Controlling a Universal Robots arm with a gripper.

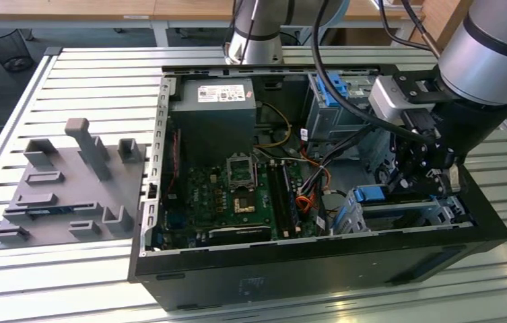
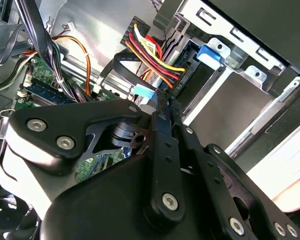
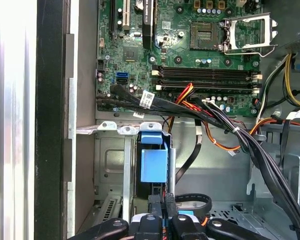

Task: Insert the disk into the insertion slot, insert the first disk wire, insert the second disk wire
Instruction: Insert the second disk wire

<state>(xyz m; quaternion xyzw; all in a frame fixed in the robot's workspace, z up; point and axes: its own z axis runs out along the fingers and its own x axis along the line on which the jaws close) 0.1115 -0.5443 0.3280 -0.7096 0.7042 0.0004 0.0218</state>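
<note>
The disk's bright blue carrier (image 3: pixel 154 160) (image 1: pixel 370 194) sits inside the insertion slot (image 1: pixel 412 212), the low perforated metal cage (image 3: pixel 109 161) at the case's near corner on the exterior view's right. A connector with red, yellow and black wires (image 2: pixel 151 54) meets the disk's rear edge beside the blue carrier tab (image 2: pixel 210 54). My gripper (image 2: pixel 163 100) (image 3: pixel 165 214) (image 1: pixel 429 182) reaches down into the case right behind the disk. Its fingers are shut on the end of a flat black disk wire (image 2: pixel 121 62) with a light blue tag (image 2: pixel 142 91), next to the coloured-wire connector.
The motherboard (image 3: pixel 190 55) lies beyond the cage, and bundles of black cables (image 3: pixel 230 127) and orange wires cross between them. A taller grey cage with a blue latch (image 1: pixel 330 87) stands at the case's far side. A grey fixture plate (image 1: pixel 69 185) lies on the slatted table.
</note>
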